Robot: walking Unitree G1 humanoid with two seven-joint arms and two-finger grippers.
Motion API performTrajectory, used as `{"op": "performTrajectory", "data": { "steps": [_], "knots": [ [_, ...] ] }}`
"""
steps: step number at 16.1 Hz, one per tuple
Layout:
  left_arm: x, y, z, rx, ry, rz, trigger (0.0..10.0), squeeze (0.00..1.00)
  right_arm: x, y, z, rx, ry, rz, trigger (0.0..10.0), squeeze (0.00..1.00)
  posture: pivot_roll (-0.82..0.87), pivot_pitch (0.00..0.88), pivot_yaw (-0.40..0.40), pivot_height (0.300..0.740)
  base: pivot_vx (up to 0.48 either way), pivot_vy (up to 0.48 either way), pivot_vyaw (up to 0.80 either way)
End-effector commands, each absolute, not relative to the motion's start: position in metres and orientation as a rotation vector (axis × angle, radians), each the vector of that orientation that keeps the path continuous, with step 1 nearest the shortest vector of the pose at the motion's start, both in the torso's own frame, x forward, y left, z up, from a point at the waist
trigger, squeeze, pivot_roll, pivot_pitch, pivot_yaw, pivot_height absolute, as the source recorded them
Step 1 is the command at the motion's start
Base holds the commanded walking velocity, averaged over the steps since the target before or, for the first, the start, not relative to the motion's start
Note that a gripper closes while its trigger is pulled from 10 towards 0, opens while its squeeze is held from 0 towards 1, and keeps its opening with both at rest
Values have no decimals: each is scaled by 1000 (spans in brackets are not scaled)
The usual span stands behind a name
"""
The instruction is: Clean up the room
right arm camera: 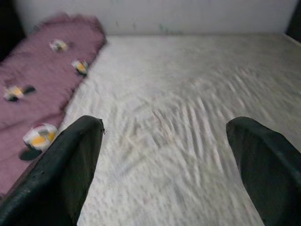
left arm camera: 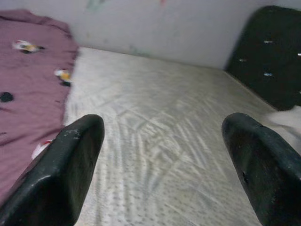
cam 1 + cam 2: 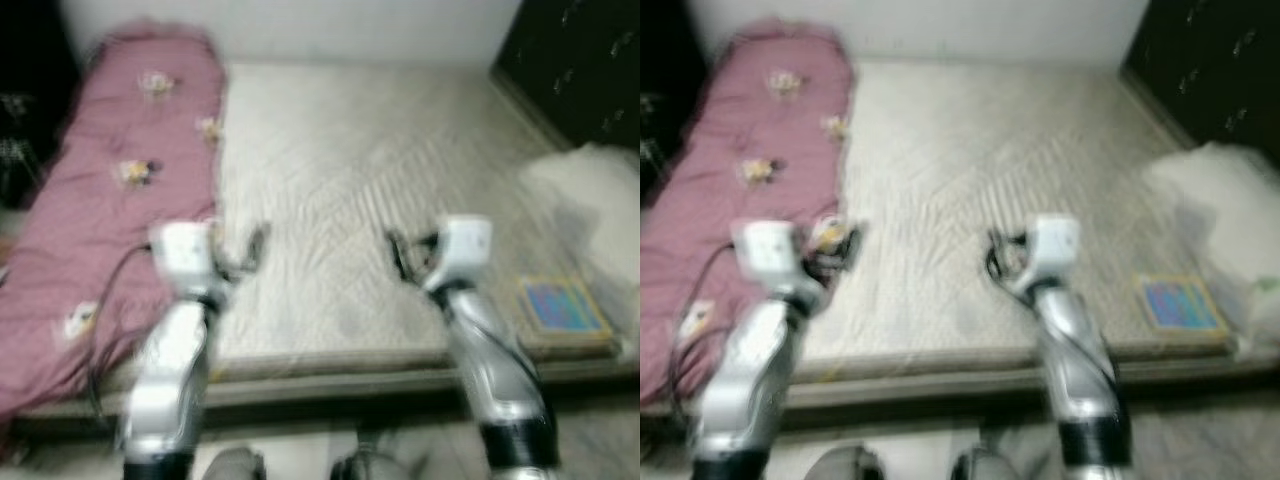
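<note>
left gripper (image 2: 160,165) wide, empty | right gripper (image 1: 162,165) wide, empty | both over pale quilted mattress (image 3: 350,200) | rumpled pink patterned blanket (image 3: 110,200) lies left | blue-covered book (image 3: 562,306) sits near-right | views blurred: settle, then reach

Right claw (image 1: 162,165) spread wide over pale mattress (image 1: 197,108), pink blanket (image 1: 42,75) (small printed figures) alongside.

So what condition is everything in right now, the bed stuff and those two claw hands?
Pink blanket: bunched in a long heap along the bed's left side.
Mattress: bare, its quilted cover showing.
Book: closed, flat at the near right corner.
White pillow: lying by the right edge.
Left gripper: open, holding nothing.
Right gripper: open, holding nothing.
</note>
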State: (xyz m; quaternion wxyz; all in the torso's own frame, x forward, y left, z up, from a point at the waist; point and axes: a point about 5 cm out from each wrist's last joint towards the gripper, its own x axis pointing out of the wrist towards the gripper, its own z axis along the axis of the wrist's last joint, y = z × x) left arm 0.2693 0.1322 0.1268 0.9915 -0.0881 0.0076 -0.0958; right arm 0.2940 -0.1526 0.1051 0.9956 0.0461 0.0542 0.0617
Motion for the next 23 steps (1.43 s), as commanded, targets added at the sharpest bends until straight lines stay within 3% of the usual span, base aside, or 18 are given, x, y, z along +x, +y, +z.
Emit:
{"op": "performTrajectory", "data": {
  "steps": [1,15,23],
  "knots": [
    [270,138,130,-166,7,-177,10000,0,296,-149,113,96,79,133,10000,0,-7,50,-79,740,0,480,0],
    [270,138,129,-164,11,-178,10000,0,297,-149,112,83,84,135,10000,0,-5,43,-80,740,0,480,0],
    [258,162,120,-106,46,-134,10000,0,297,-148,110,84,88,138,10000,0,2,35,-78,740,0,480,0]
  ]
}}
